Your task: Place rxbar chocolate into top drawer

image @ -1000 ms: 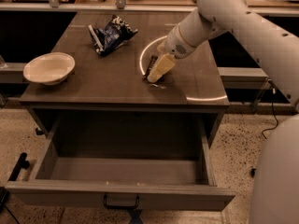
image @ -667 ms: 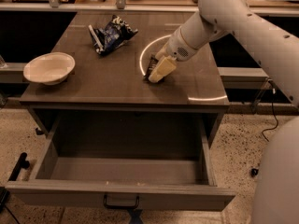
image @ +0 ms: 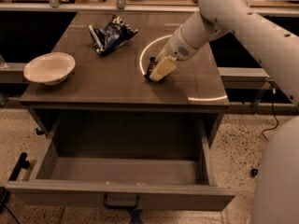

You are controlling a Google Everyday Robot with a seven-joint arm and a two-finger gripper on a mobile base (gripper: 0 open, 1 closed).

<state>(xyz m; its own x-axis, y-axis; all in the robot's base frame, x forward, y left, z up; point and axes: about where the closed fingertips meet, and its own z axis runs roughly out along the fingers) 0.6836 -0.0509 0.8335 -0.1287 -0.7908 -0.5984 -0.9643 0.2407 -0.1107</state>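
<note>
"Rxbar chocolate (image: 150,69) first: where is it?"

"It lies on the tabletop (image: 117,85), in the right half and a little back from the front edge. You see only a dark sliver of its wrapper, poking out at the left of your gripper (image: 161,70), which sits right on it and covers the rest."

"Does the gripper have hold of it?"

"You cannot tell from this view. The pale end of the gripper is down at the table surface, tilted down and to the left, and it touches the bar. Whether it is clamped on the wrapper or only resting against it does not show. Your white arm (image: 224,13) comes in from the upper right and bends down to that spot."

"And the top drawer?"

"The top drawer (image: 60,195) is pulled out wide towards you, below the table's front edge. Its small dark handle (image: 121,202) hangs at the front centre. The bar is well apart from it, up on the table."

"What else is near the bar?"

"A thin bright ring of light (image: 142,55) curves on the tabletop just beside the gripper. A blue-and-white chip bag (image: 111,34) lies crumpled further back and to the left, apart from the bar. A pale bowl (image: 49,68) stands upright near the table's left edge, well apart from both."
</note>
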